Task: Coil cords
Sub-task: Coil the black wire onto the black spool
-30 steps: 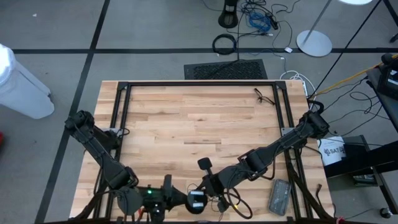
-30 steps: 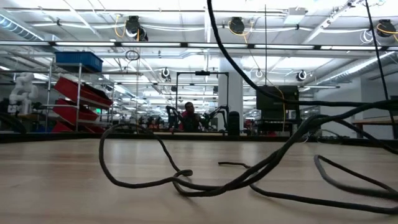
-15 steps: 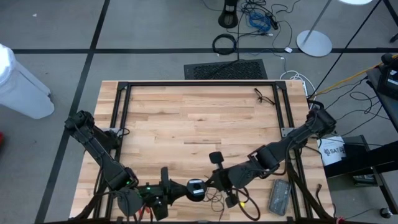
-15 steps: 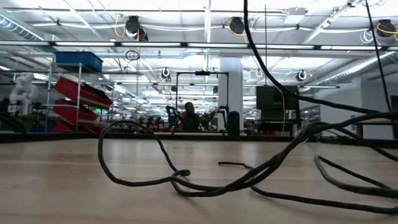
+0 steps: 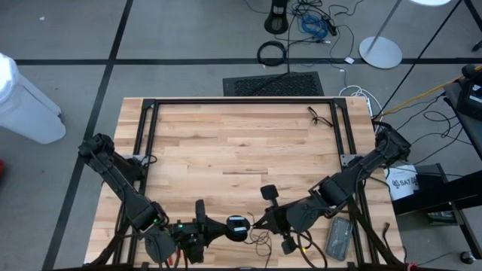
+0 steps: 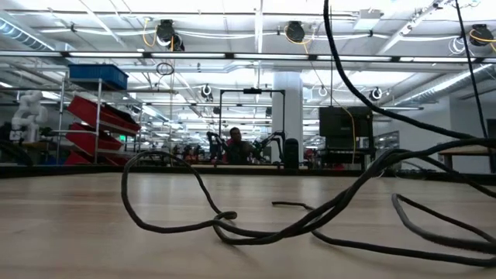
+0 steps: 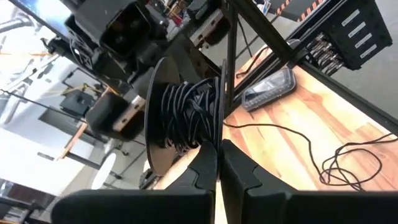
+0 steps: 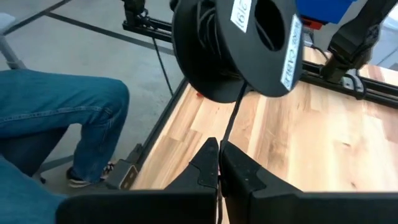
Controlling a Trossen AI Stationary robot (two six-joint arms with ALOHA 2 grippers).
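**Mid-wind: cord going onto the spool**

The thin black wire-like cord (image 7: 186,118) is partly wound on a black plastic spool (image 5: 238,227) at the bottom centre of the high view, with loose loops (image 5: 260,241) lying on the wooden table (image 5: 241,143) just beside it. The left gripper (image 7: 219,165) is clamped on the spool's rim. The right gripper (image 8: 219,163) is pinched on the strand, arm stretched low across from the right. Looks like winding is underway; next it probably needs another wrap fed on without slack.

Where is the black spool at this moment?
In the high view the black spool sits at the table's near edge, centre, between the left claw and the right claw, with cord wound around it.
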